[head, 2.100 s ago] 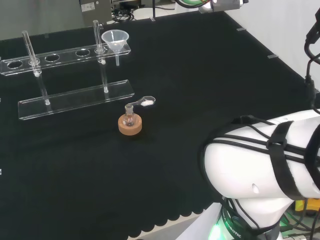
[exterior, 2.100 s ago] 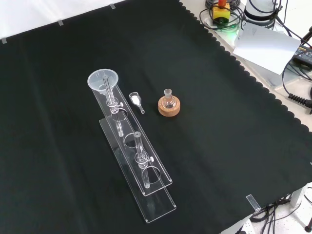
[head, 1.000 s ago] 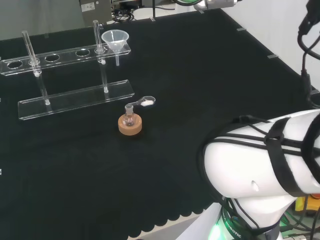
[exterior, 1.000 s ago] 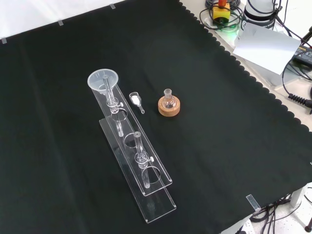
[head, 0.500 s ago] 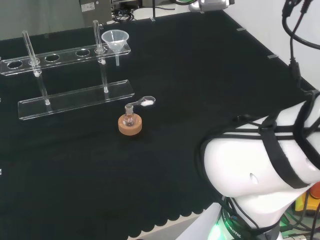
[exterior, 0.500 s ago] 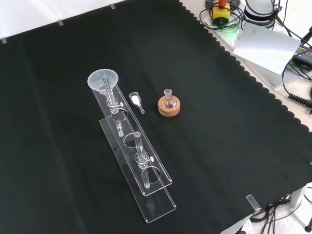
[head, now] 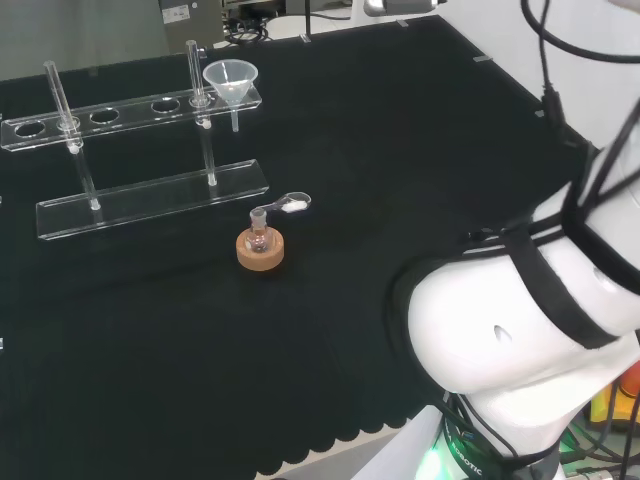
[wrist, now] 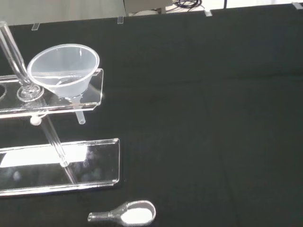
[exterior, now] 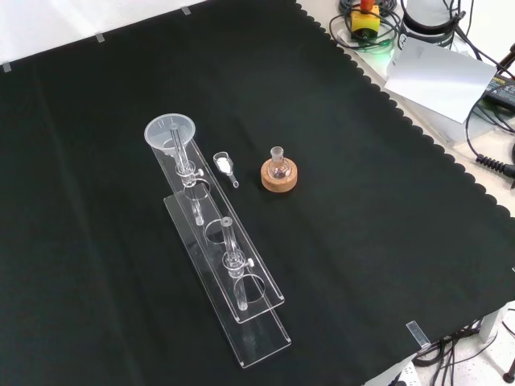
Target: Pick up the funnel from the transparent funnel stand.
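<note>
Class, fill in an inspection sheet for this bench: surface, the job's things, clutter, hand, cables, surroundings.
Surface: black cloth with a scalloped edge.
Job's things: funnel seated in the end hole of the transparent funnel stand, untouched.
Clutter: small flask on a cork ring; scoop holding white powder beside it; two upright glass rods in the stand.
Hand: nothing seen.
Cables: black cables off the cloth, front view's right.
Surroundings: white arm link; paper sheet.

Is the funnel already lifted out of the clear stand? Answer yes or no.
No: in the wrist view the funnel sits in the end hole of the clear stand, its stem poking down below the upper shelf.
</note>
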